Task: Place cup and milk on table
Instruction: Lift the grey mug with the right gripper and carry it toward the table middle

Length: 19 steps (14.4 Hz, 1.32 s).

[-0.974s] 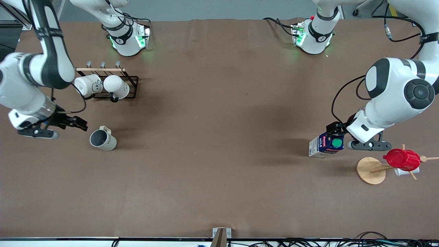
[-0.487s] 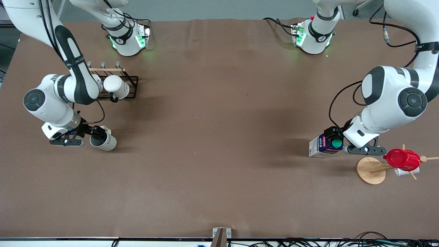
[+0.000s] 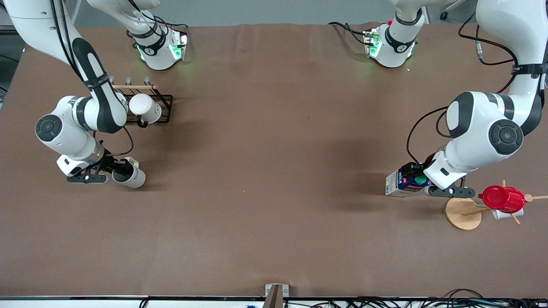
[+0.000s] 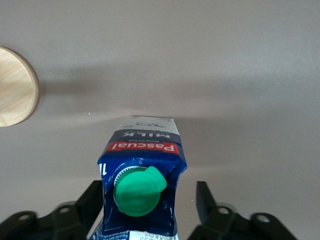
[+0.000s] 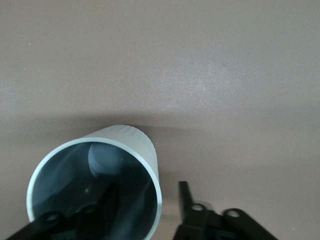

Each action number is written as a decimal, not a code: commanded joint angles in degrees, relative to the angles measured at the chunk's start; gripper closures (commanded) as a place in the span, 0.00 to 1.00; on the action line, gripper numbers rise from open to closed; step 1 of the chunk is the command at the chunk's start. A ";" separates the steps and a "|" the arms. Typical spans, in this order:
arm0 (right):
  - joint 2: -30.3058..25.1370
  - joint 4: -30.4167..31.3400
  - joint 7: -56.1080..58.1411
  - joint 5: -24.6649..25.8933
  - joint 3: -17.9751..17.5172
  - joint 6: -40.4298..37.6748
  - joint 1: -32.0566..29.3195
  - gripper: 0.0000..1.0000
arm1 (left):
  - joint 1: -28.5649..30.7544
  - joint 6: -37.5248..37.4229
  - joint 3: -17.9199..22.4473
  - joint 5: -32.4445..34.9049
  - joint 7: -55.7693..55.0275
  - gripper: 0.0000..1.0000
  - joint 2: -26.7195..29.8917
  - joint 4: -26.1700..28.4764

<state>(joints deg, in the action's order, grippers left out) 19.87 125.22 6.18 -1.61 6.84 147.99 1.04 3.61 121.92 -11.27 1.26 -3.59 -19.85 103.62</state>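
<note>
Since a second ago both arms dropped in. The cup (image 3: 128, 173) stands on the table (image 3: 274, 214) near the mug rack (image 3: 145, 105). The right gripper (image 3: 112, 170) straddles its rim, one finger inside, jaws still apart. The milk (image 3: 404, 184) stands by the wooden stand (image 3: 462, 212). The left gripper (image 3: 421, 183) flanks its top, not clamped. I'd seat lower, centre, then close.

The brown bench (image 3: 274, 179) carries a mug (image 3: 130, 174), milk carton (image 3: 404, 184), black mug rack (image 3: 150, 105) and wooden cup tree (image 3: 462, 212).
</note>
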 commanded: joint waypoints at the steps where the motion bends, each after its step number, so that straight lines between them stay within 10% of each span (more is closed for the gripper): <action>1: -0.18 -0.07 -0.21 -0.32 -0.07 0.02 0.01 1.00 | 0.00 -0.19 -0.25 1.38 -0.28 0.48 -0.27 -0.52; 6: -1.67 -3.30 -1.52 -0.32 -0.85 -7.23 0.54 1.00 | 0.26 -1.32 -0.16 1.38 -0.11 0.66 -0.28 -1.75; 14: -5.28 -11.40 -25.31 0.55 -20.35 -19.49 1.94 1.00 | -0.09 -11.26 -0.42 1.38 0.07 0.66 1.13 -9.84; 19: -0.11 -18.68 -49.97 7.46 -22.48 -19.31 13.00 1.00 | -0.27 -11.53 -0.42 1.29 -0.63 0.65 1.40 -10.28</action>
<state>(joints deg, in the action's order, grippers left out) 15.69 110.92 -33.08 0.66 -15.58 129.07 10.39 3.38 111.63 -11.54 1.26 -3.59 -19.18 93.55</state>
